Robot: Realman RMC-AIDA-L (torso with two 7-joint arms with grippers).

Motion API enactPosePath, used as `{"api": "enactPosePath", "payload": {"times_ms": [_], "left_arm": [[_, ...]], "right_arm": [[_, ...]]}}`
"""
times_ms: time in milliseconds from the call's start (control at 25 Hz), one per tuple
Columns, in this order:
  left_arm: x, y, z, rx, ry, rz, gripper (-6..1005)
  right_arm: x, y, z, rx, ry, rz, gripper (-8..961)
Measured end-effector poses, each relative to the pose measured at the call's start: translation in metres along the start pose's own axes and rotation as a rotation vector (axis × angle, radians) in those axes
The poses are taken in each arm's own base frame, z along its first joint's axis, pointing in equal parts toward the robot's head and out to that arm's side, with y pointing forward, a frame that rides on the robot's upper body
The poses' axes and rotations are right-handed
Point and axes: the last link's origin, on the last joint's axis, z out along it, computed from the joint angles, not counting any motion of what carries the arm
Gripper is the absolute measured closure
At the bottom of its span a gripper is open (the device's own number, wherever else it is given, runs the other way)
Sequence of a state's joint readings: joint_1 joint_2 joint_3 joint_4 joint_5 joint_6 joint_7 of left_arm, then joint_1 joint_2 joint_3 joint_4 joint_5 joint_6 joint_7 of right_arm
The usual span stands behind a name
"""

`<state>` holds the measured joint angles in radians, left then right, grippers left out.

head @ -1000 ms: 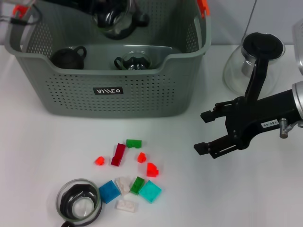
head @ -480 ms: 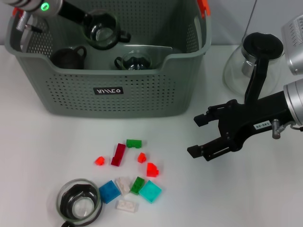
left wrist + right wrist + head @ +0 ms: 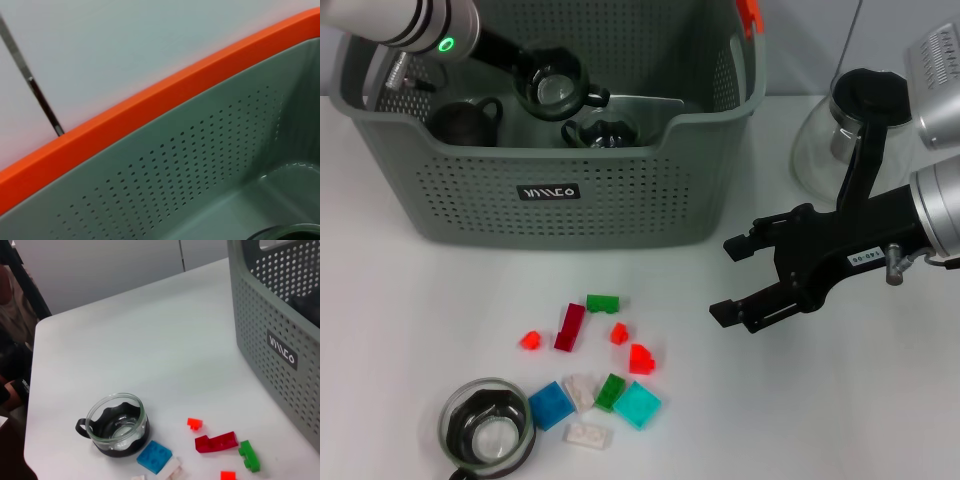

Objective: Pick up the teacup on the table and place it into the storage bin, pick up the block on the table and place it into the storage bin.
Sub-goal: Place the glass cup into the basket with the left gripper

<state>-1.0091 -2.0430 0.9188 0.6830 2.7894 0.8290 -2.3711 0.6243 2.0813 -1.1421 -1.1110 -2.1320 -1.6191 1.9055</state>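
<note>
The left gripper [image 3: 525, 72] reaches into the large grey-green perforated plastic storage bin [image 3: 560, 215] from the robot's left and appears clamped on the rim of a clear glass teacup with a dark base and handle [image 3: 557, 90], held tilted above the bin's floor and not yet let go. Beneath and beside it two more cups already lie in the bin: a dark one [image 3: 463, 121] by the left wall and a glass one [image 3: 603, 131] near the middle. The right gripper [image 3: 740, 283] hovers over the white table [image 3: 840, 400] to the right of the bin, its two black fingers spread wide and empty, pointed toward the scatter of small plastic blocks [image 3: 600, 365] in red, green, blue and white. None of these blocks shows in the bin. Another glass teacup with a black liner [image 3: 486, 433] stands near the blocks, well apart from the bin. Judging by this, the cup delivery is nearly finished, while the block step is unstarted.
</note>
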Motion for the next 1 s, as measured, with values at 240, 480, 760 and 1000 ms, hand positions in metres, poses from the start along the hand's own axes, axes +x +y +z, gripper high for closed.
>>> {"api": "enactPosePath", "payload": {"times_ms": [240, 480, 760, 1000], "left_arm": [[0.001, 0.006, 0.004, 0.005, 0.000, 0.029, 924], [0.001, 0.014, 0.007, 0.006, -0.002, 0.064, 921], [0.001, 0.016, 0.008, 0.002, -0.008, 0.070, 917], [-0.001, 0.017, 0.008, 0.003, -0.007, 0.074, 699]], "right_arm": [[0.001, -0.003, 0.002, 0.014, 0.015, 0.000, 9], [0.001, -0.003, 0.002, 0.019, 0.022, -0.001, 8], [0.001, -0.004, 0.002, 0.020, 0.022, -0.002, 8], [0.001, -0.004, 0.002, 0.024, 0.021, -0.002, 9]]}}
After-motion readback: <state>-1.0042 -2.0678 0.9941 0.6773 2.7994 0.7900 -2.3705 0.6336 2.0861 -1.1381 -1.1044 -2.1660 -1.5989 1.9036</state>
